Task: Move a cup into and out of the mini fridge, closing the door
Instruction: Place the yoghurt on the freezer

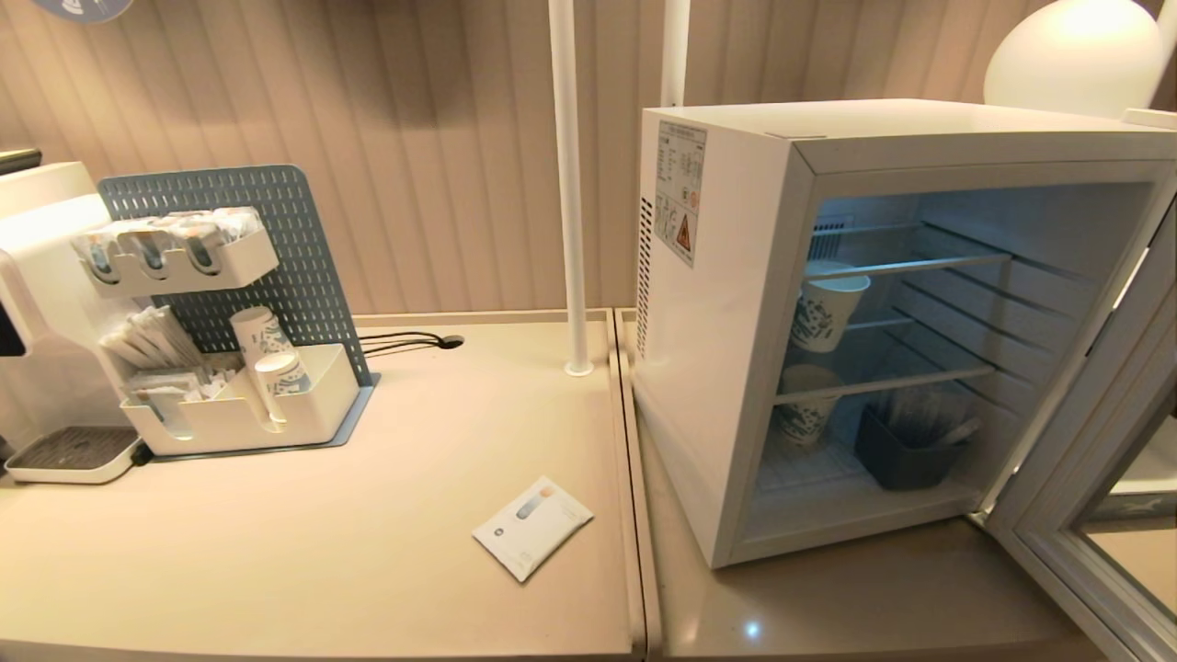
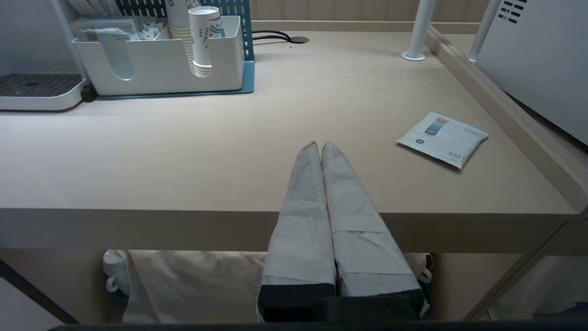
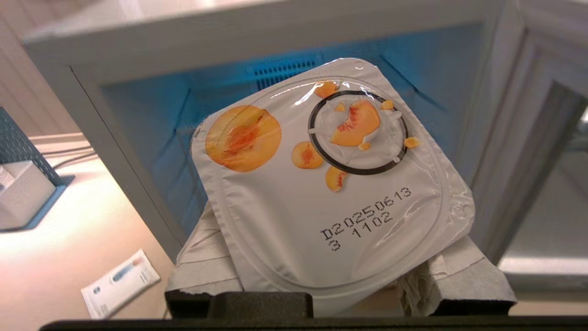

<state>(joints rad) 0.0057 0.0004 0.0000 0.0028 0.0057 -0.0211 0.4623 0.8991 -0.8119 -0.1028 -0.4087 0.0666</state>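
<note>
The cup [image 3: 330, 184] fills the right wrist view, its foil lid printed with orange peach slices and a date code. My right gripper [image 3: 330, 248] is shut on it, with a wrapped finger showing on either side below the lid. It hangs in front of the mini fridge [image 1: 726, 368], whose lit inside faces the cup. The door [image 1: 1085, 441] stands swung wide open at the right. My left gripper [image 2: 320, 145] is shut and empty, parked over the table's front edge. Neither arm shows in the head view.
Two blue-patterned paper cups [image 1: 823, 308] and a dark bin [image 1: 906, 450] stand on the fridge's shelves and floor. A white sachet [image 1: 531, 526] lies on the table. An organiser [image 1: 239, 405] and a coffee machine [image 1: 37, 276] stand at the left; a white pole [image 1: 570, 184] rises beside the fridge.
</note>
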